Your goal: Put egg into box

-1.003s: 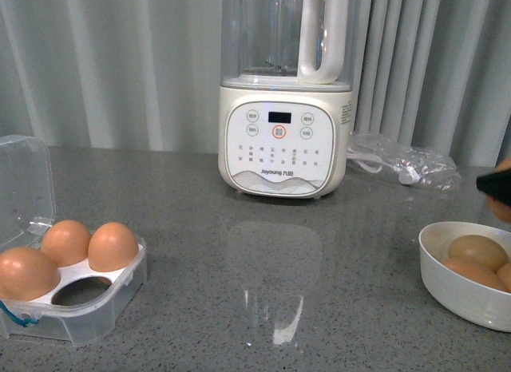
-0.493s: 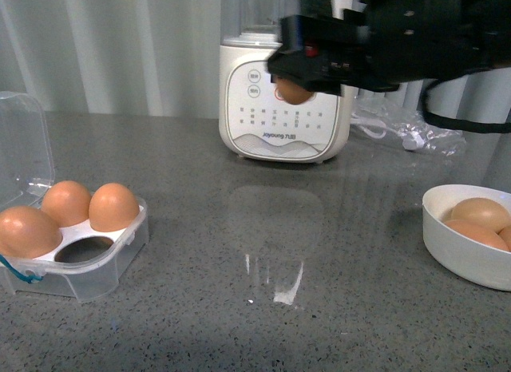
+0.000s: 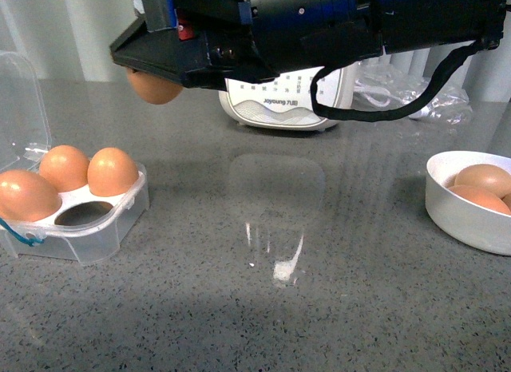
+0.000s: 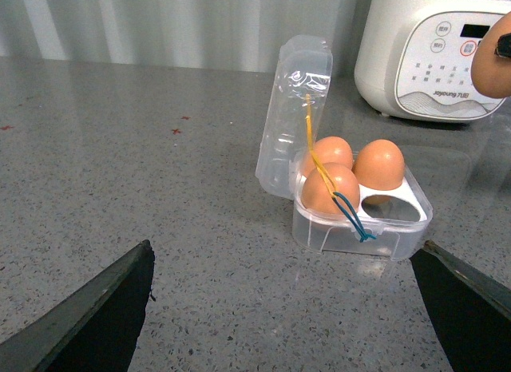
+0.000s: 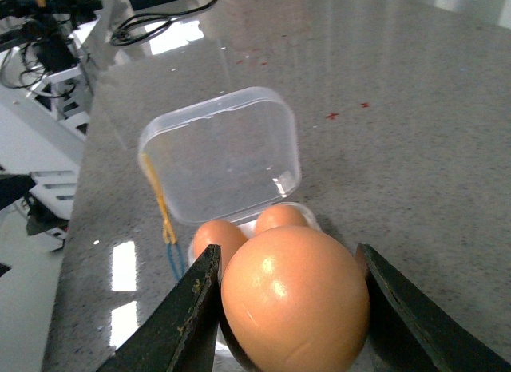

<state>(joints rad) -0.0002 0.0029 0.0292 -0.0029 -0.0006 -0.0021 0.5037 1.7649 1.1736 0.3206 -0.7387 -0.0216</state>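
Upper left of front view: egg (image 3: pixel 154 87) clamped in R gripper (image 5: pixel 289 320), up & right of box (image 3: pixel 108 228).
Shift left over empty cell (image 3: pixel 82 214), lower slow, let go only once seated.

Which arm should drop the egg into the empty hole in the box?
Right. The right hand grips the egg, up in the air close to the box, which has one empty cell. The left hand is open and holds nothing.
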